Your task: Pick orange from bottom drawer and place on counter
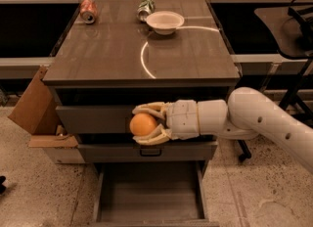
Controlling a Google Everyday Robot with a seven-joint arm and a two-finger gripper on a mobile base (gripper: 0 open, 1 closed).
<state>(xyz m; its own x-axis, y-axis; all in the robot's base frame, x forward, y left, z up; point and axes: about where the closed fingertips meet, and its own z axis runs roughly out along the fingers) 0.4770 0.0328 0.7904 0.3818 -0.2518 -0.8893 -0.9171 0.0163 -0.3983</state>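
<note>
One orange [144, 124], round, smooth and evenly coloured, sits at the centre. We see it held in the air in front of the top drawer face [93, 119], above the open bottom drawer [146, 199] and below the level of the counter [102, 50]. The pale fingers [149, 107] of the gripper [139, 124] curve around it from above and below, closed onto the fruit. Behind them we note a white, blocky wrist and the smooth, tubular white arm [266, 119], which reaches in from the picture's right.

Beneath the orange, the bottom drawer is a shallow rectangular grey metal tray, pulled out, with a plain matte inside. The middle drawer [107, 152] carries a small black handle.

The counter is a flat, glossy grey-brown rectangle crossed by a thin curved white line [142, 60]. Near its far edge we find a round white bowl [165, 21], a crushed reddish can [88, 11] lying on its side and a second crumpled can [145, 10] just beside the bowl.

A brown cardboard box [30, 107] stands against the cabinet's side at the picture's left, on a speckled floor [39, 192].
</note>
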